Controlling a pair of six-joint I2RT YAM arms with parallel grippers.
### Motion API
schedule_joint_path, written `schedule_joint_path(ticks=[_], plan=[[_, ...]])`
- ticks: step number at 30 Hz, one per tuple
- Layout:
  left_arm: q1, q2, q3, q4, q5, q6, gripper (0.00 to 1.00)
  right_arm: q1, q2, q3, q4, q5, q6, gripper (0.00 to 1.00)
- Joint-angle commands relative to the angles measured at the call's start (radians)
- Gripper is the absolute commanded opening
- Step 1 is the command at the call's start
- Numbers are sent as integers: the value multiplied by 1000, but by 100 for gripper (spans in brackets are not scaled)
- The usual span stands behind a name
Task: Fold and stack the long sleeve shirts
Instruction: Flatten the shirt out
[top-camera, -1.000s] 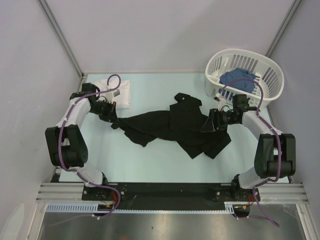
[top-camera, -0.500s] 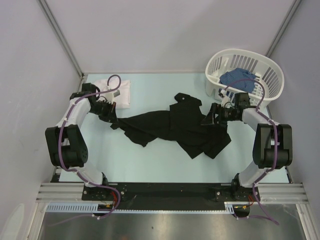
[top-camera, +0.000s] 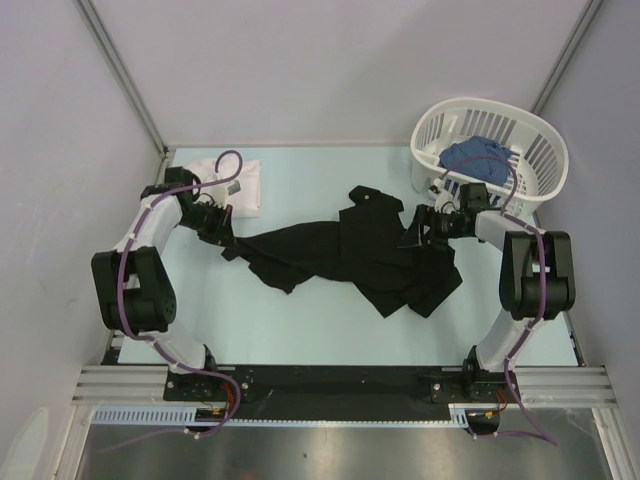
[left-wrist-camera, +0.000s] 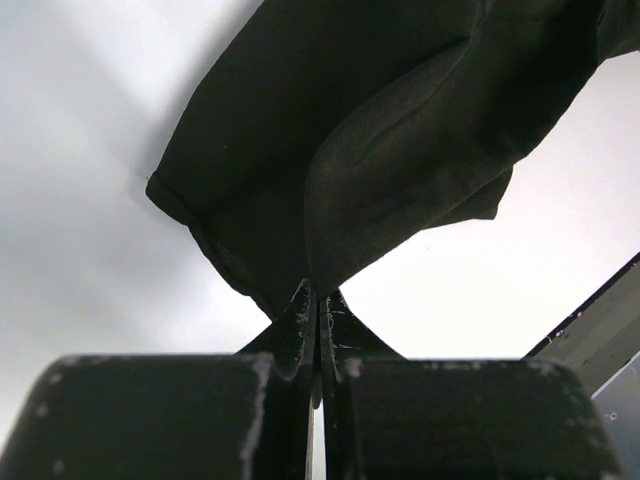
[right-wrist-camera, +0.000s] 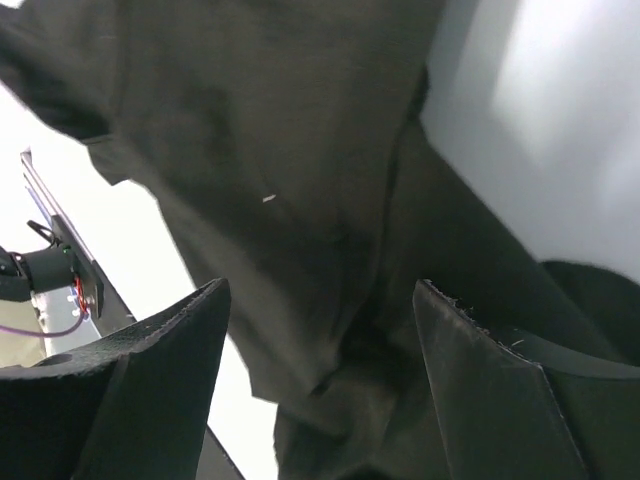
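Black shirt: the black shirt (top-camera: 350, 255) is lying rumpled and stretched out on the table (top-camera: 320, 330), left of the basket (top-camera: 540, 150) and a little nearer the arms. One sleeve is trailing away from the basket toward the left.
White shirt: the white shirt (top-camera: 243, 185) is sitting folded, well to the left of the basket, about as far back as the basket's front wall. It is lying apart from the black one's body.
Left gripper: the left gripper (left-wrist-camera: 318, 300) is working at the end of the sleeve farthest from the basket, with its fingers pressed tight together. They are pinching the cloth right beside the cuff, and in the wrist view the sleeve is spreading away from the fingertips.
Right gripper: the right gripper (right-wrist-camera: 320, 300) is hanging just left of the basket's near wall, over the end of the black shirt closest to the basket. Its fingers are standing wide apart and gripping nothing. Dark cloth is filling the gap in its wrist view, but I cannot tell whether the pads are touching it.
Basket: the white slatted basket is standing at the table's far right corner, with a blue cloth (top-camera: 478, 158) bunched up inside it.
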Motion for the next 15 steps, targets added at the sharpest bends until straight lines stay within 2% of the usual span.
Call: schedule_joint_path(ticks=[1, 5, 11, 13, 14, 15], plan=[[9, 12, 33, 10, 5, -4, 0, 38, 69, 25, 122, 20, 73, 79], [9, 18, 41, 12, 5, -5, 0, 78, 114, 42, 171, -63, 151, 72], [9, 27, 43, 26, 16, -22, 0, 124, 74, 52, 302, -175, 330, 61], [9, 24, 41, 32, 24, -30, 0, 124, 49, 68, 304, -184, 346, 54], [7, 21, 41, 33, 25, -30, 0, 122, 39, 75, 299, -186, 345, 46], [9, 13, 41, 35, 27, -33, 0, 121, 20, 82, 291, -184, 337, 43]])
